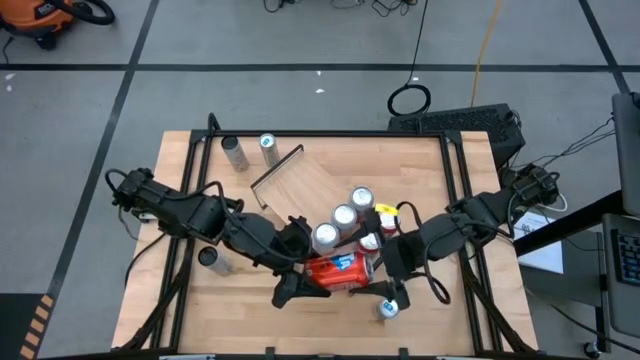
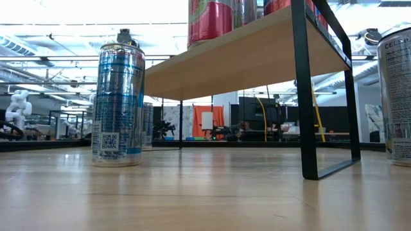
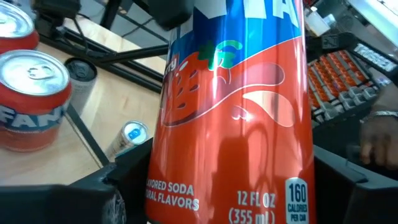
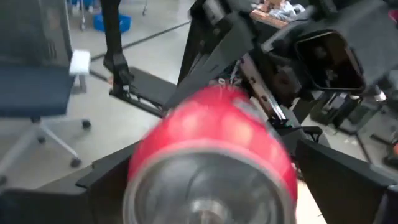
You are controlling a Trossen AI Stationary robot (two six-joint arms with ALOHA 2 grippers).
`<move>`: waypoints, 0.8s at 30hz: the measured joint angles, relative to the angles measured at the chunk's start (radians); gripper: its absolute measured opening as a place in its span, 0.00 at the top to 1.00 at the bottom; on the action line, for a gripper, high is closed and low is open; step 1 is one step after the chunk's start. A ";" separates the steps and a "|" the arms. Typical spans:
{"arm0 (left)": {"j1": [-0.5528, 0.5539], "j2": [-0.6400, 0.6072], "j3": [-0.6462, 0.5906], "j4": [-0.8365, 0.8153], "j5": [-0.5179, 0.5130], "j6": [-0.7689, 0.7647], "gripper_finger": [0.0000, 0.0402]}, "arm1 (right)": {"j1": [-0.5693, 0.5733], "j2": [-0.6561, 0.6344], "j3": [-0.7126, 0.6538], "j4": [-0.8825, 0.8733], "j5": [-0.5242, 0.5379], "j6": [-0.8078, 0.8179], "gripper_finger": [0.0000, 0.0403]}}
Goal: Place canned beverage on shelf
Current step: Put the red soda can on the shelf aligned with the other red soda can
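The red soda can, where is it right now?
In the high view the red soda can lies sideways between the left gripper and right gripper, just in front of the silver-topped cans on the light-wood shelf.

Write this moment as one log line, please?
stage: handover | left gripper: shut on red can | right gripper: open at can end | shelf: several cans

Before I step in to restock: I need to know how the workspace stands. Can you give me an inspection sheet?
Surface: wooden table, no spills seen.
Job's things: shelf carries at least three upright cans; red can is sideways between the hands.
Clutter: four loose cans stand on the table.
Hands: left hand shut on the red can; right hand at its other end.
Cables: coil on the floor beyond the table.
Surroundings: orange vacuum on the floor.
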 joint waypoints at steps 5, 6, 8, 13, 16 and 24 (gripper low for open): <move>0.000 0.001 -0.002 0.042 -0.046 0.049 0.27 | 0.000 -0.003 0.000 0.013 0.000 0.196 0.01; 0.000 -0.001 -0.002 0.057 -0.054 0.064 0.27 | 0.000 -0.003 0.000 0.012 -0.001 0.245 0.01; -0.002 -0.002 -0.002 0.075 -0.074 0.091 0.27 | 0.000 -0.004 0.000 0.012 -0.002 0.345 0.01; -0.010 -0.002 0.008 0.108 -0.132 0.198 0.27 | 0.000 -0.008 0.000 0.009 -0.004 0.571 0.01; -0.027 -0.002 0.019 0.113 -0.213 0.274 0.27 | 0.000 -0.014 0.000 0.006 -0.006 0.690 0.01; -0.090 -0.003 0.019 0.179 -0.547 0.484 0.27 | 0.000 -0.042 0.000 0.045 -0.004 0.777 0.01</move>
